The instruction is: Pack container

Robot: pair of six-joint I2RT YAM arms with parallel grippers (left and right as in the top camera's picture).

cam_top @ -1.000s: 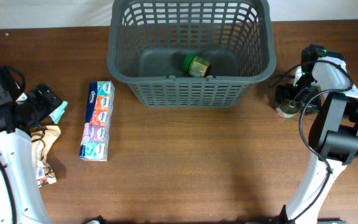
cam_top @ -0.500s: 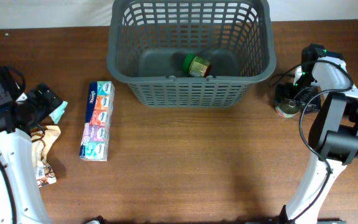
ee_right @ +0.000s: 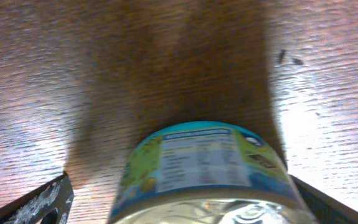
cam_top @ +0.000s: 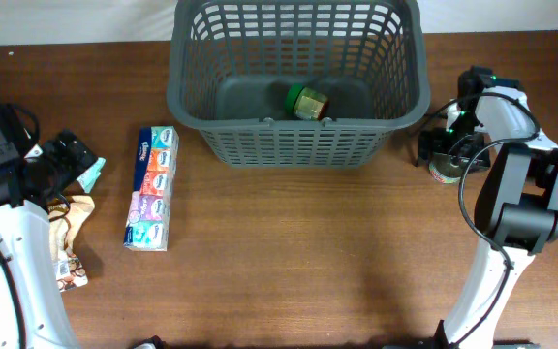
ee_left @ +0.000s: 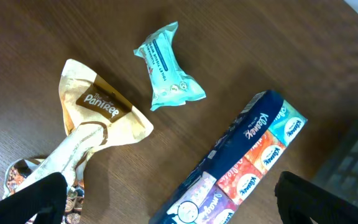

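The container (cam_top: 294, 145), a large dark grey lattice basket, stands at the back centre with a green-and-gold jar (cam_top: 307, 101) lying on its floor. My right gripper (cam_top: 441, 153) is low at the basket's right, open, its fingers (ee_right: 185, 199) on either side of a small can with a blue-green label (ee_right: 207, 165), also in the overhead view (cam_top: 445, 173). The left finger stands clear of the can. My left gripper (cam_top: 66, 155) is open and empty at the far left, its fingers (ee_left: 166, 199) above a colourful tissue multipack (ee_left: 241, 165).
The tissue multipack (cam_top: 152, 187) lies left of the basket. A teal wipes packet (ee_left: 168, 67) and a beige Pantree pouch (ee_left: 98, 118) lie by the left gripper. Cables run along the right arm beside the can.
My right gripper has shifted slightly left and back around the can. The left arm, the basket and the other items have not moved.
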